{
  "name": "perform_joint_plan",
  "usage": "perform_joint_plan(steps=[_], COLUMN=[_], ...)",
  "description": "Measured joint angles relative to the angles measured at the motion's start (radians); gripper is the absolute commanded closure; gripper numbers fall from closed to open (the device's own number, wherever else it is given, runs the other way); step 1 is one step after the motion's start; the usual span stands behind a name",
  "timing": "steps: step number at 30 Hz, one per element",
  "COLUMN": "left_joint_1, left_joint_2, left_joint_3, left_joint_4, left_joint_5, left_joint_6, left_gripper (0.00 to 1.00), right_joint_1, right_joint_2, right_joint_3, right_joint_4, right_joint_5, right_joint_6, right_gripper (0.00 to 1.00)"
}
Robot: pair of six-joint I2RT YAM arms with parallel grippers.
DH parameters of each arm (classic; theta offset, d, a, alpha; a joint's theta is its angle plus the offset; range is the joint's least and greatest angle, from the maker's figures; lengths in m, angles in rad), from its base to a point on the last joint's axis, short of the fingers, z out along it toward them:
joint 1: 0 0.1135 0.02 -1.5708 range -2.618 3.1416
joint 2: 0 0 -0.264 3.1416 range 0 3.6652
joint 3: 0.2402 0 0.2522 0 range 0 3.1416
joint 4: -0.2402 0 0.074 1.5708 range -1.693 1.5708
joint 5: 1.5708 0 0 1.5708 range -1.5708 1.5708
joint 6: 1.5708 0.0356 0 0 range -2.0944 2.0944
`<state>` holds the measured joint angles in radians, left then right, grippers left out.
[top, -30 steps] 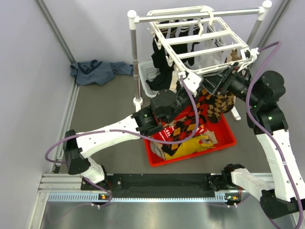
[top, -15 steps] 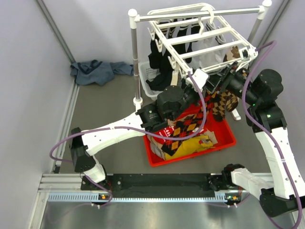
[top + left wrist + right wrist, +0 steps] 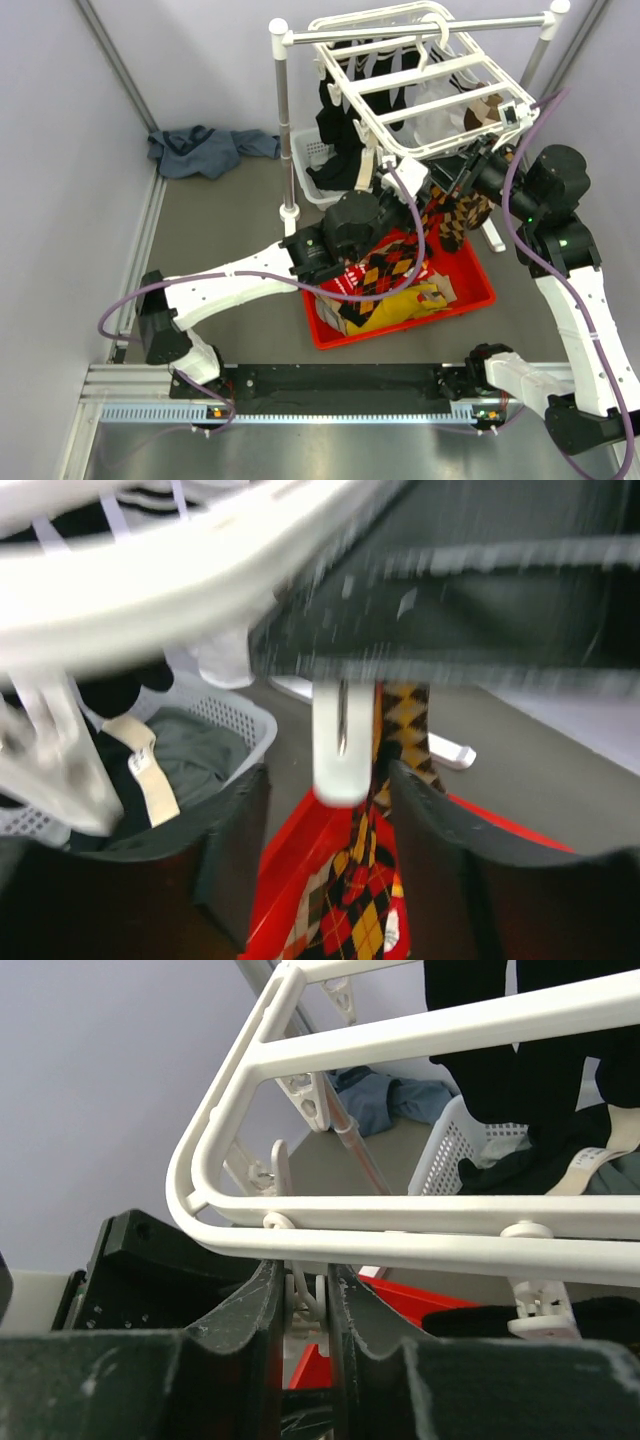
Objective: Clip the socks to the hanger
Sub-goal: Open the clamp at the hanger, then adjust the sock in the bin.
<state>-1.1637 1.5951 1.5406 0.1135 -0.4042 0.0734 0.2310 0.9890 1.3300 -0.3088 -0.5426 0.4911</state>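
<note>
Both grippers are working at the hanger's point(image 3: 430, 90) near corner, with a brown argyle sock point(image 3: 458, 215) hanging there.

L gripper point(image 3: 330, 780) is hovering w/ fingers spread; a dangling clip point(image 3: 342, 742) is hanging in the gap, and the pic is too blurred to show contact. R gripper point(image 3: 305, 1278) is pinching nearly closed on a corner clip point(image 3: 305, 1305) under the hanger's rail. The brown argyle sock is dangling just below the R gripper, above the red bin point(image 3: 465, 275); can't tell what's holding its top. Other argyle socks point(image 3: 385, 275), incl. black/red/orange ones, are lying piled in the bin.
</note>
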Motion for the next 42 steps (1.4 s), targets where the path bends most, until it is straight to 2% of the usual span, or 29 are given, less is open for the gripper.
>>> perform_joint_plan(steps=[4,11,13,20,25,31,42], left_joint_1=[-0.001,-0.002,-0.002,-0.002,-0.002,0.014,0.175], left_joint_2=[-0.055,-0.211,-0.244,-0.255,-0.118,0.228,0.438], left_joint_3=[-0.091,-0.291,-0.326,-0.391,-0.385,-0.191,-0.028], left_joint_4=[0.0,0.018,0.001,-0.112,-0.155,-0.242,-0.28], left_joint_5=[-0.014,-0.037,-0.042,-0.035,-0.005,0.071,0.273], left_joint_6=[-0.01,-0.049,-0.078,-0.245,-0.312,-0.315,-0.355], left_gripper=[0.27,0.17,0.11,0.1,0.14,0.23,0.32], right_joint_1=[0.0,0.0,0.0,0.0,0.0,0.0,0.0], right_joint_2=[0.0,-0.001,-0.001,-0.006,-0.007,-0.007,-0.05], right_joint_3=[0.0,0.0,0.0,0.0,-0.009,-0.062,-0.081], right_joint_4=[0.001,-0.008,-0.016,-0.018,-0.014,0.001,0.011], right_joint_5=[0.013,0.05,0.057,0.082,0.097,0.104,0.154], right_joint_6=[0.011,0.026,0.025,0.017,-0.006,-0.024,-0.084], right_gripper=[0.98,0.99,0.99,0.98,0.98,0.97,0.97])
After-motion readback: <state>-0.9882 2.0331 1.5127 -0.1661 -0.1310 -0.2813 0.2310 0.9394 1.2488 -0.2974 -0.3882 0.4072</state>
